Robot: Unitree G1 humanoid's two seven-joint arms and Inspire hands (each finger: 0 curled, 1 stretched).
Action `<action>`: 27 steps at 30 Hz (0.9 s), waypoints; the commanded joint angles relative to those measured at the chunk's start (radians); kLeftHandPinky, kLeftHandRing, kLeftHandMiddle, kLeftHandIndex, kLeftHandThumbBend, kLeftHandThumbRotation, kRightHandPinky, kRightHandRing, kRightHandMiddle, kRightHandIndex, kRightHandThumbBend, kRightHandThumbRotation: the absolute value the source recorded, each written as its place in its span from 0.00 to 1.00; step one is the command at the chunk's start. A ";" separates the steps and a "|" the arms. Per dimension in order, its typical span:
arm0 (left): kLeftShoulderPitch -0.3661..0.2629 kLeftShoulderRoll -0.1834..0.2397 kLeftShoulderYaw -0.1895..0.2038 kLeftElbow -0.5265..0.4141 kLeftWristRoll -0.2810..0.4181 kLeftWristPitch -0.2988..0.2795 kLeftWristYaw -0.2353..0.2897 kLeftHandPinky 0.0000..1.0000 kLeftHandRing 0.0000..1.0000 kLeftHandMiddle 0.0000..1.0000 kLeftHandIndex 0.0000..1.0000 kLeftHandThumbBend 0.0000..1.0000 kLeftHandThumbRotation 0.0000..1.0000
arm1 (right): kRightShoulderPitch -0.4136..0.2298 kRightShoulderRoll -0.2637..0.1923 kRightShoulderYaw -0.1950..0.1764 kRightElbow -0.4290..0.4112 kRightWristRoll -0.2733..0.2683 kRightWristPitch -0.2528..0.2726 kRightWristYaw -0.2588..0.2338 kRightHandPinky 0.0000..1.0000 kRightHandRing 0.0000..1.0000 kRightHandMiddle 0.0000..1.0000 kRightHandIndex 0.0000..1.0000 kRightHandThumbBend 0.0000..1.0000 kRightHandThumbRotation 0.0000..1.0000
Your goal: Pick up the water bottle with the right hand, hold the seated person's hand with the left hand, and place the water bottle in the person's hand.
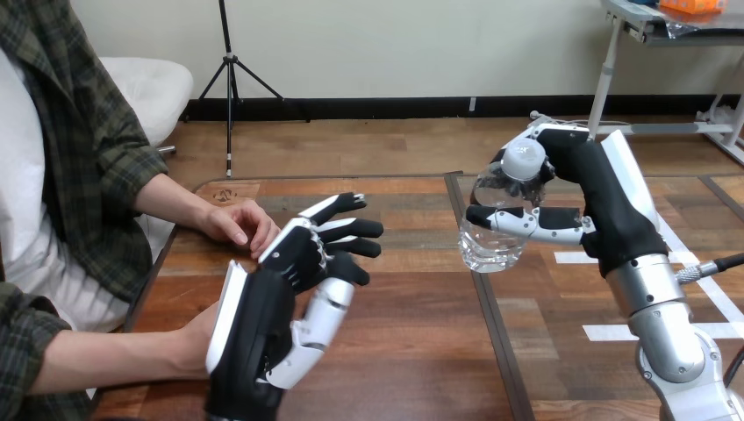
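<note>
The clear water bottle [487, 246], right of centre, could slip or tip during the long carry leftward, for the person's hand [237, 224] rests well apart at upper left. The right hand [605, 210] grasps the bottle, fingers and thumb curled round it; the left hand [263, 324], lower left, is spread, clasping nothing visible.
</note>
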State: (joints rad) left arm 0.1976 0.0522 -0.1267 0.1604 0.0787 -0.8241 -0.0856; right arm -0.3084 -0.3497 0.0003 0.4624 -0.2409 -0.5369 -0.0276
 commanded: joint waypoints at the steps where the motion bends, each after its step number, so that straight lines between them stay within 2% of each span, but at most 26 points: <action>1: -0.017 0.064 0.065 -0.100 0.094 0.041 0.015 0.60 0.73 0.77 0.84 0.47 0.06 | -0.040 0.015 0.008 -0.064 0.004 -0.014 0.001 0.39 0.43 0.46 0.44 0.68 0.00; 5: -0.011 0.100 0.108 -0.143 0.213 0.074 0.048 0.63 0.77 0.81 0.86 0.56 0.02 | -0.038 0.017 0.011 -0.067 0.001 -0.013 0.003 0.40 0.44 0.46 0.43 0.69 0.00; 6: -0.005 0.114 0.126 -0.168 0.261 0.097 0.059 0.63 0.78 0.82 0.86 0.58 0.01 | -0.036 0.018 0.012 -0.070 0.000 -0.011 0.004 0.40 0.44 0.46 0.43 0.69 0.00; 8: 0.003 0.129 0.143 -0.196 0.311 0.126 0.072 0.64 0.79 0.83 0.86 0.62 0.01 | -0.035 0.019 0.014 -0.074 -0.001 -0.008 0.004 0.40 0.44 0.46 0.43 0.69 0.00; 9: 0.012 0.142 0.159 -0.225 0.357 0.154 0.078 0.65 0.80 0.84 0.87 0.63 0.01 | -0.034 0.020 0.014 -0.074 0.000 -0.010 0.006 0.40 0.44 0.46 0.43 0.69 0.00; 11: 0.023 0.155 0.175 -0.259 0.405 0.188 0.087 0.65 0.81 0.87 0.88 0.68 0.00 | -0.034 0.021 0.016 -0.073 0.001 -0.011 0.007 0.40 0.44 0.46 0.43 0.69 0.00; 15: 0.058 0.186 0.214 -0.360 0.530 0.289 0.088 0.66 0.84 0.90 0.89 0.73 0.02 | -0.031 0.023 0.018 -0.075 0.004 -0.015 0.011 0.40 0.44 0.46 0.43 0.69 0.00; 21: 0.083 0.230 0.250 -0.447 0.644 0.377 0.079 0.74 0.87 0.90 0.85 0.82 0.04 | -0.027 0.025 0.021 -0.080 0.009 -0.016 0.019 0.41 0.44 0.46 0.43 0.68 0.00; 27: 0.109 0.269 0.273 -0.509 0.697 0.445 0.047 0.80 0.89 0.89 0.83 0.87 0.04 | -0.026 0.024 0.024 -0.083 0.006 -0.021 0.020 0.41 0.45 0.46 0.42 0.68 0.00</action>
State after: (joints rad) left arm 0.3191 0.2671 0.1008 -0.2000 0.7207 -0.4360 -0.0269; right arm -0.2826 -0.3403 0.0300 0.4597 -0.2478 -0.5363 -0.0049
